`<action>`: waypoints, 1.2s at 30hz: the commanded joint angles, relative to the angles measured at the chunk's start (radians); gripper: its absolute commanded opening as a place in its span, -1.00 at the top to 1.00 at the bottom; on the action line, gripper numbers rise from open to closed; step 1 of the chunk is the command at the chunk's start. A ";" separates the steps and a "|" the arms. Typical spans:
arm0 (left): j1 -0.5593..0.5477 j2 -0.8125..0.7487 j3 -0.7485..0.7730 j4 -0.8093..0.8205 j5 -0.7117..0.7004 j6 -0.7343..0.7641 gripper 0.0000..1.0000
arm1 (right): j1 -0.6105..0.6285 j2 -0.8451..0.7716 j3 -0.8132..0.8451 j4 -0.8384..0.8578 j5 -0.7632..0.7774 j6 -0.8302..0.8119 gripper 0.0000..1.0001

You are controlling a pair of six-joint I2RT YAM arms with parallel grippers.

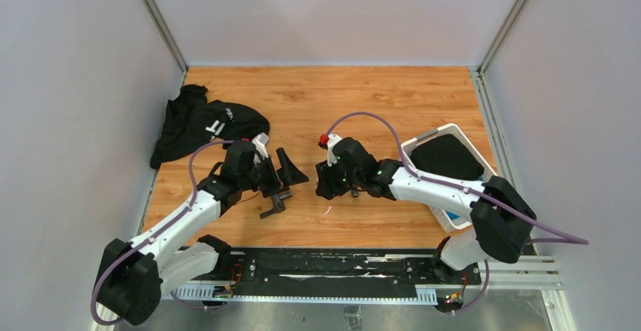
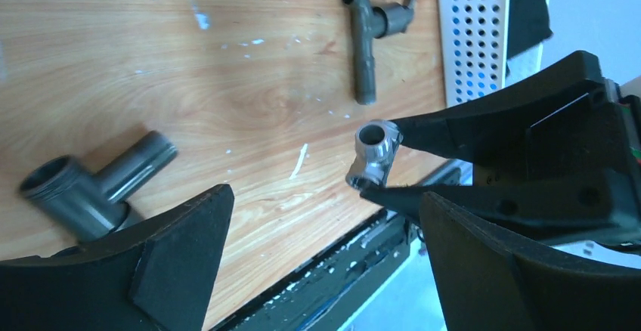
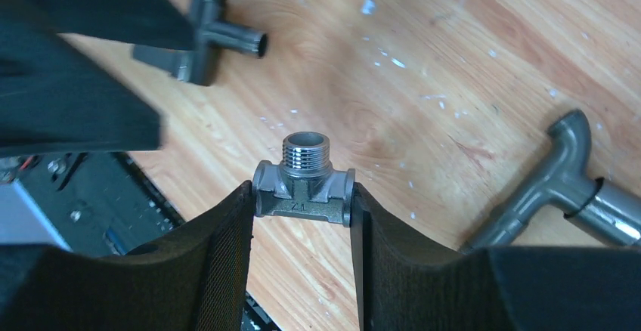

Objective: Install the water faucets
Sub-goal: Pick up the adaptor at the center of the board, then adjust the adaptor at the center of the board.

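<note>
From above, the left gripper and right gripper face each other near the middle of the table, tips close but apart. A broad stretch of wood runs behind them to the far edge. A black garment lies at the left edge, a white basket at the right edge. The T-shaped faucet piece lies just beside the left gripper on its near side. In the left wrist view, the left gripper is spread wide, holding nothing. The T-shaped faucet piece lies by its left finger. The right gripper pinches the tee fitting above the middle of the table, and the L-shaped faucet piece lies farther off beside the basket wall. In the right wrist view, the right gripper is closed on both side arms of the tee fitting, its threaded stub pointing forward. The T-shaped faucet piece lies ahead on the left, the L-shaped faucet piece to the right, with open wood between them.
</note>
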 commanded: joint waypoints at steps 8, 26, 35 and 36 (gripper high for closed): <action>-0.022 0.144 0.027 0.199 0.282 0.033 -0.94 | 0.014 -0.113 -0.030 0.121 -0.228 -0.155 0.34; -0.075 0.247 0.064 0.313 0.453 0.013 0.46 | 0.017 -0.119 -0.018 0.113 -0.226 -0.172 0.38; -0.072 0.205 0.081 0.296 0.404 -0.005 1.00 | -0.034 -0.172 -0.051 0.114 -0.242 -0.086 -0.36; -0.066 0.193 0.086 0.283 0.384 -0.001 1.00 | -0.055 -0.194 -0.075 0.122 -0.255 -0.059 -0.41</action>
